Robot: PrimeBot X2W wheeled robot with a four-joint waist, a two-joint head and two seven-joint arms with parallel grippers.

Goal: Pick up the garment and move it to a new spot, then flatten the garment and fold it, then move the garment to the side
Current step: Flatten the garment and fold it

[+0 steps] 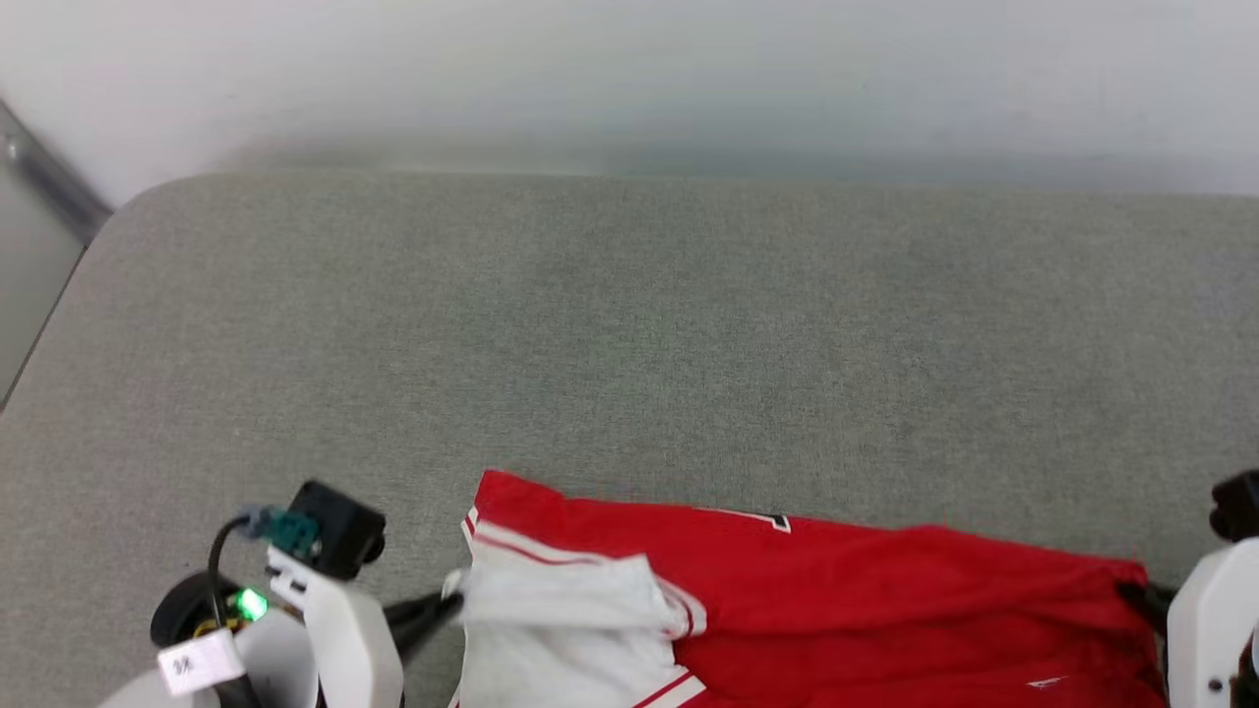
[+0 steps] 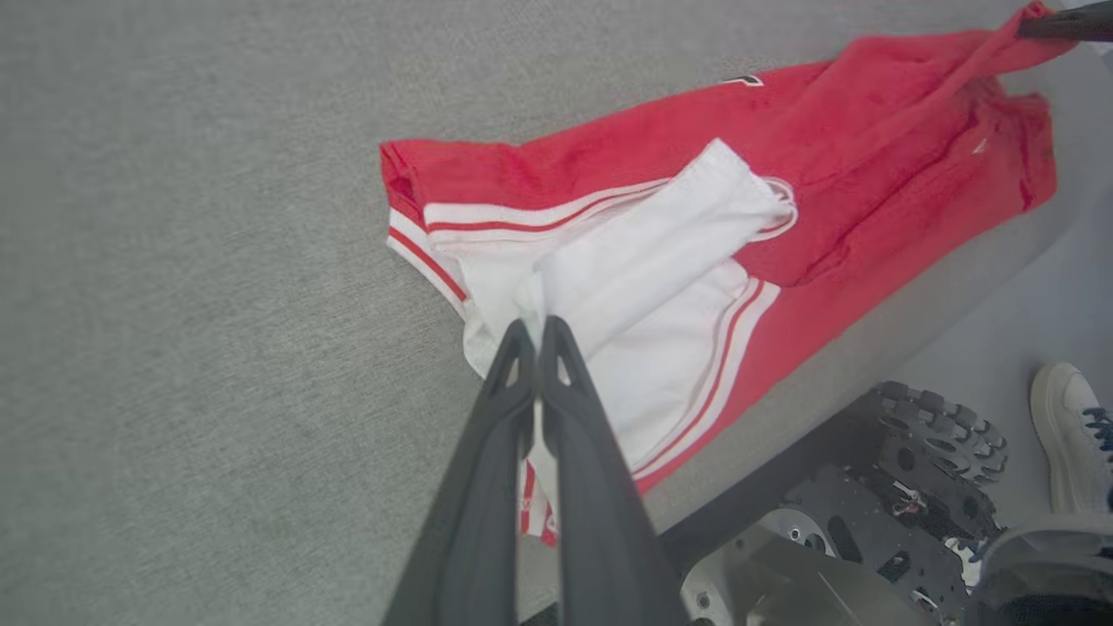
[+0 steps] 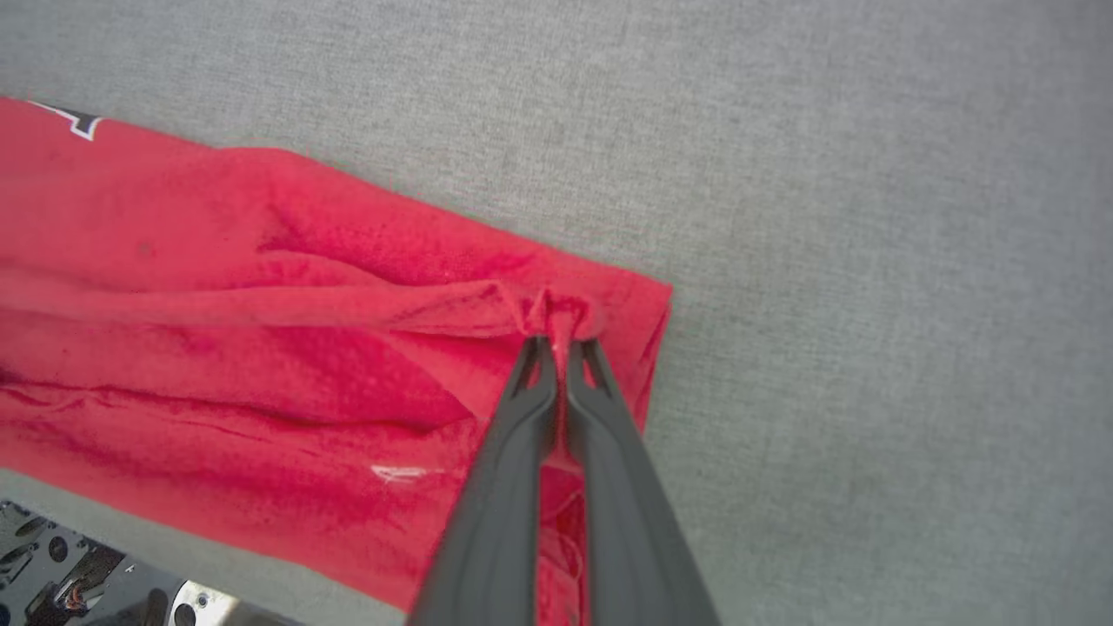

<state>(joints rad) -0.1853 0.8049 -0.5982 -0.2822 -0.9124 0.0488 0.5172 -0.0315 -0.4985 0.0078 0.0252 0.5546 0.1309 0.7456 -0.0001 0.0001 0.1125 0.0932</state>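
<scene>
Pinching garment (image 1: 836, 590), left gripper (image 2: 532, 326) at sleeve (image 2: 643, 261), right gripper (image 3: 561, 343) opposite end

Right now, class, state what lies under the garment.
The grey fabric-covered table lies under the garment. Whether anything else sits beneath cannot be seen; the cloth covers it.

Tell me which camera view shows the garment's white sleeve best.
The left wrist view: the white sleeve lies spread with its striped trim, the left gripper shut on its edge. The head view catches it bunched at the bottom edge. The right wrist view gives red cloth of the garment, pinched by the right gripper.
</scene>
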